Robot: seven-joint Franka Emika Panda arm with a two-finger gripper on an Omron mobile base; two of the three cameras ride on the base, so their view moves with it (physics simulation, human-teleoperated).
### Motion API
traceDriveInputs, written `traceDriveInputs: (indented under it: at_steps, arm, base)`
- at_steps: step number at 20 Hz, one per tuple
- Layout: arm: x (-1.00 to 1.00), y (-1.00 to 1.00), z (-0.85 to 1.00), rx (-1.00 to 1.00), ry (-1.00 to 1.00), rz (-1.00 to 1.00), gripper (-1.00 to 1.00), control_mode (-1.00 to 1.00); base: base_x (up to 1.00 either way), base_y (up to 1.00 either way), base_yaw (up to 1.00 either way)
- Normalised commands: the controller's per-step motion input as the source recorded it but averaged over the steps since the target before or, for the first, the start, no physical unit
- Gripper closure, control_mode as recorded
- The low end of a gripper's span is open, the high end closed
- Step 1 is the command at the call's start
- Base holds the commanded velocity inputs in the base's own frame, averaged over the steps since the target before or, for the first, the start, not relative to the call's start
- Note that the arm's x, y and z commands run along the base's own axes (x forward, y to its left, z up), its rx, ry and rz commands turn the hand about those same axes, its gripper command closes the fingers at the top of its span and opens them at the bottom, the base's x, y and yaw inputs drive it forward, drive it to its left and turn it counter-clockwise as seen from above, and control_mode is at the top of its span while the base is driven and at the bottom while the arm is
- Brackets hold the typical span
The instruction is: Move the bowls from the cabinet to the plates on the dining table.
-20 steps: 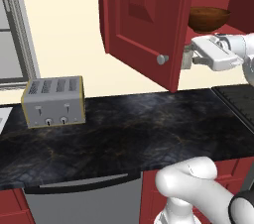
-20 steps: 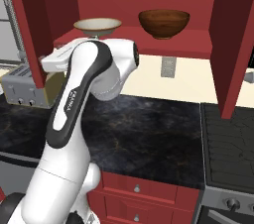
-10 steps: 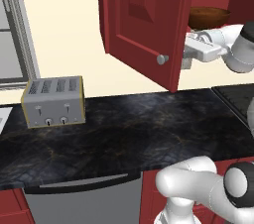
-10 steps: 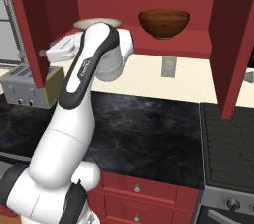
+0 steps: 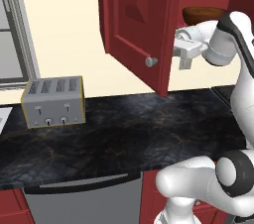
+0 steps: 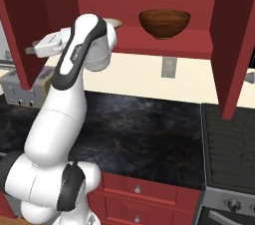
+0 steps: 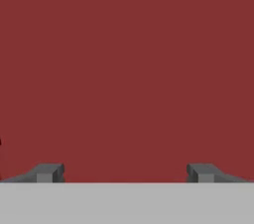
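Right base view shows the empty, wide-open gripper (image 6: 31, 50) facing the door, the brown bowl (image 6: 164, 23) to its right.

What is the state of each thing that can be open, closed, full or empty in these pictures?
cabinet: doors open.
left cabinet door: swung wide open.
dark wooden bowl: upright on the cabinet shelf, untouched.
cream bowl: on the shelf, mostly hidden behind the arm.
gripper: open, holding nothing.
toaster: slots empty.

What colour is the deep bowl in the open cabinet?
Glossy dark brown wood bowl, clearest in the right base view.
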Motion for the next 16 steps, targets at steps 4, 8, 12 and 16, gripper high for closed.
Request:
traceDriveInputs:
  at_steps: [4,8,12,16]
  arm:
    - [-0.24,0.51,0.00,-0.02,0.00,0.08,-1.00,-1.00]
    - [-0.23,0.51,0.01,-0.02,0.00,0.01,-1.00,-1.00]
    - [-0.15,0.38,0.07,0.00,0.00,0.00,-1.00,-1.00]
    - [-0.11,0.29,0.08,0.00,-0.01,-0.04,-1.00,-1.00]
  base:
    - [0.00,0.00,0.00]
    - [0.00,0.00,0.00]
    - [0.00,0.00,0.00]
    - [0.00,0.00,0.00]
